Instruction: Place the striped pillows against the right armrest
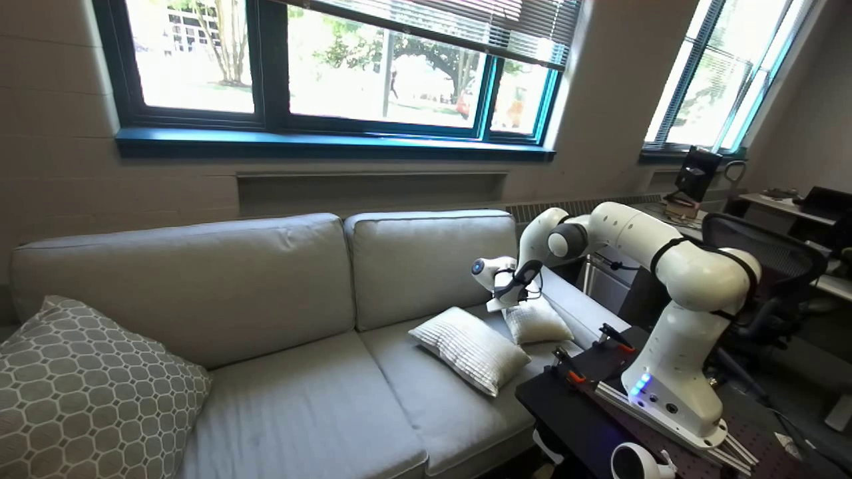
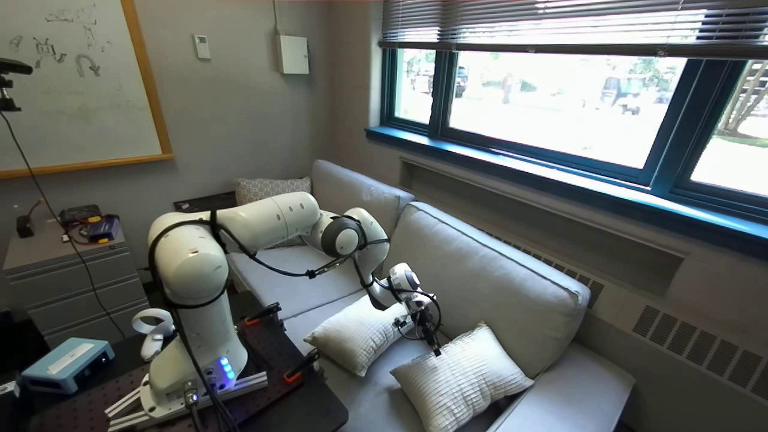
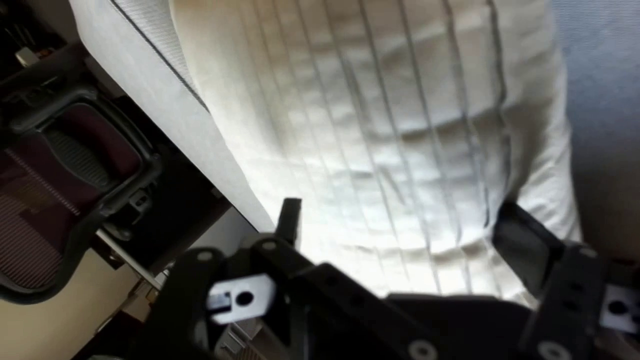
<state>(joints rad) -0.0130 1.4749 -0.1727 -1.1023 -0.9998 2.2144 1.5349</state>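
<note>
Two striped cream pillows lie on the sofa seat. The pillow nearer the right armrest [image 1: 586, 307] [image 2: 579, 390] shows in both exterior views [image 1: 540, 322] [image 2: 465, 378] and fills much of the wrist view [image 3: 380, 120]. It lies tilted close beside the armrest; I cannot tell if they touch. The second pillow [image 1: 471, 349] [image 2: 359, 331] lies nearer the seat's middle, apart from the first. My gripper [image 3: 402, 225] is open with its fingers wide apart over the first pillow. In an exterior view its fingertip [image 2: 436, 349] is at that pillow's upper edge. One finger seems to meet the cloth.
The back cushions [image 1: 432, 263] stand behind the pillows. A grey lattice pillow [image 1: 100, 392] [image 2: 270, 189] is at the sofa's far end. The robot's black table [image 1: 566, 412] with clamps stands before the seat. An office chair [image 1: 765, 266] [image 3: 80, 165] is beyond the armrest.
</note>
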